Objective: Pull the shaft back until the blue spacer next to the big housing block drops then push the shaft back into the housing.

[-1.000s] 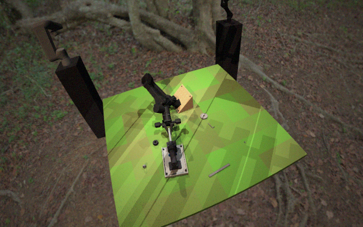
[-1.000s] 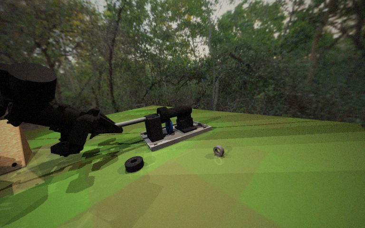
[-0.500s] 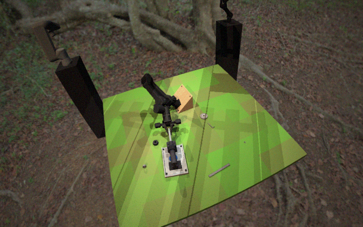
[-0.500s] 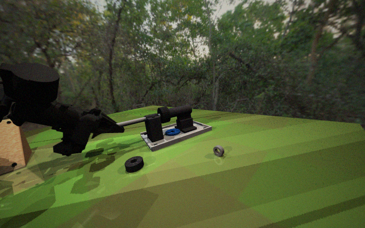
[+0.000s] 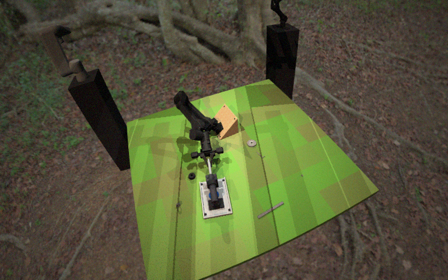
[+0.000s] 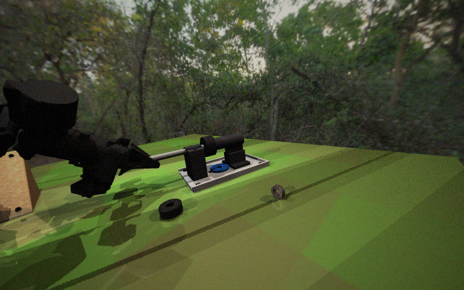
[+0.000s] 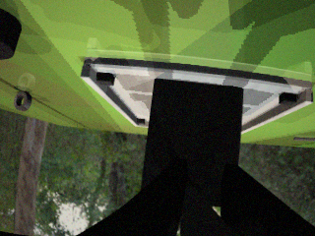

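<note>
The blue spacer (image 5: 209,195) (image 6: 214,168) lies flat on the white base plate (image 5: 217,216) (image 6: 231,176), off the shaft. My gripper (image 5: 208,160) (image 6: 154,161) (image 7: 204,172) is shut on the shaft (image 5: 209,167) (image 6: 169,154), at its outer end. The shaft runs through the smaller black post (image 6: 195,164) (image 7: 197,118). Behind the post, a thick black spacer (image 6: 208,145) is up at shaft height, in front of the dark horizontal tube (image 6: 231,141) of the housing block (image 5: 216,203) (image 6: 235,157). How far the shaft reaches inside the spacer and tube is hidden.
A black ring (image 5: 191,176) (image 6: 170,209) (image 7: 7,34) and a small grey ring (image 5: 178,205) (image 6: 273,192) lie beside the plate. A wooden wedge (image 5: 226,116) (image 6: 13,184) stands by the arm. A pale disc (image 5: 248,143) and a grey bar (image 5: 270,210) lie opposite the rings.
</note>
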